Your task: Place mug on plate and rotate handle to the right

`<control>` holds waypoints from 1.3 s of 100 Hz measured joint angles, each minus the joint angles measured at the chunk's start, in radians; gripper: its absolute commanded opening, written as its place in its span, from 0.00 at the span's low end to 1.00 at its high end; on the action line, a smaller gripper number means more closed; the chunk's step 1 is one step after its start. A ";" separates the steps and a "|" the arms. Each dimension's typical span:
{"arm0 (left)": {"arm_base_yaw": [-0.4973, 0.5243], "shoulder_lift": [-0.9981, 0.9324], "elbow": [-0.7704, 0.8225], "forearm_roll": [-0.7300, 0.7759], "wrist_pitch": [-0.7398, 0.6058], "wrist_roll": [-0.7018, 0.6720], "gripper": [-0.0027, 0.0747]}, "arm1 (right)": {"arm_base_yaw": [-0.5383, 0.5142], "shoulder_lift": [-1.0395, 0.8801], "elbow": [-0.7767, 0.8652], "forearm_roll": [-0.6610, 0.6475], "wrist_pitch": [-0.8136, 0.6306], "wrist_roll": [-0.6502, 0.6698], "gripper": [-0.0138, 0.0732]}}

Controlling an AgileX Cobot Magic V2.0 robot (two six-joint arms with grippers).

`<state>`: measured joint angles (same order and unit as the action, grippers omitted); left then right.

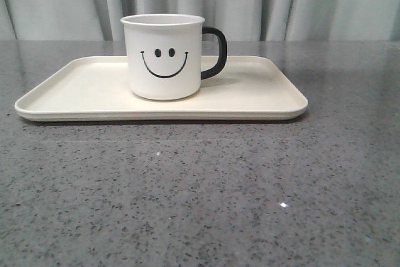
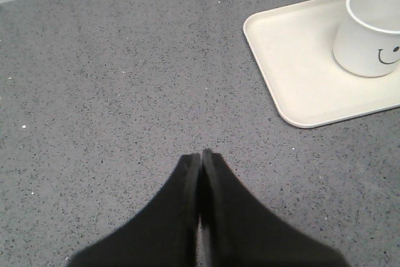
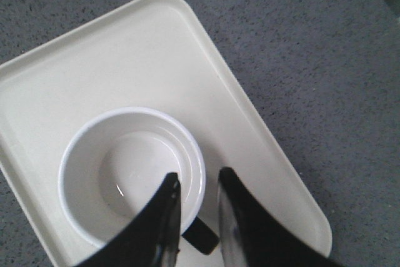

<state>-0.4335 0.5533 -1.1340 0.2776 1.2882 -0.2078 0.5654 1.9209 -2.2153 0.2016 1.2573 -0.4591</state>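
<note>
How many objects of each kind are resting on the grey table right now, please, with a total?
Mugs: 1, the white mug with a smiley face and a black handle
Plates: 1, the cream plate under the mug
Total: 2

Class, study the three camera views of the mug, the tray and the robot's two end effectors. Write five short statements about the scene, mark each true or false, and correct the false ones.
1. The mug stands upright on the plate. True.
2. The handle points to the left in the front view. False: it points right.
3. The left end effector is open above the mug. False: its fingers are shut together over bare table, away from the plate.
4. The right end effector is above the mug, fingers apart. True.
5. The mug holds dark coffee. False: the right wrist view shows a bare white interior.
</note>
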 measured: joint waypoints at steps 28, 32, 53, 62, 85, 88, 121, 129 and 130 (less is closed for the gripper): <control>0.000 0.000 0.000 -0.002 0.000 0.000 0.01 | -0.088 -0.233 0.000 0.000 -0.023 0.073 0.36; 0.000 0.000 0.000 -0.002 0.000 0.000 0.01 | -0.111 -0.270 0.000 0.000 -0.035 0.085 0.36; 0.000 0.000 0.000 -0.002 0.000 0.000 0.01 | -0.248 -0.515 0.002 0.000 -0.065 0.114 0.36; 0.000 0.000 0.000 -0.002 0.000 0.000 0.01 | -0.304 -0.635 0.035 -0.002 -0.080 0.116 0.36; 0.000 0.000 0.000 -0.004 0.000 0.000 0.01 | -0.355 -1.007 0.333 -0.130 -0.233 0.232 0.36; 0.000 0.000 0.000 -0.006 0.000 0.000 0.01 | -0.357 -1.060 0.401 -0.164 -0.257 0.260 0.36; 0.000 0.000 0.000 -0.023 0.000 0.000 0.01 | -0.357 -1.666 1.015 -0.479 -0.327 0.562 0.03; 0.000 0.000 0.002 -0.031 0.000 0.000 0.01 | -0.357 -1.740 1.099 -0.511 -0.295 0.573 0.03; 0.000 0.000 0.002 -0.031 0.000 0.000 0.01 | -0.357 -1.745 1.112 -0.516 -0.291 0.573 0.03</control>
<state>-0.4335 0.5533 -1.1324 0.2470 1.2882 -0.2078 0.2084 0.1761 -1.1036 -0.3139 0.9662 0.1138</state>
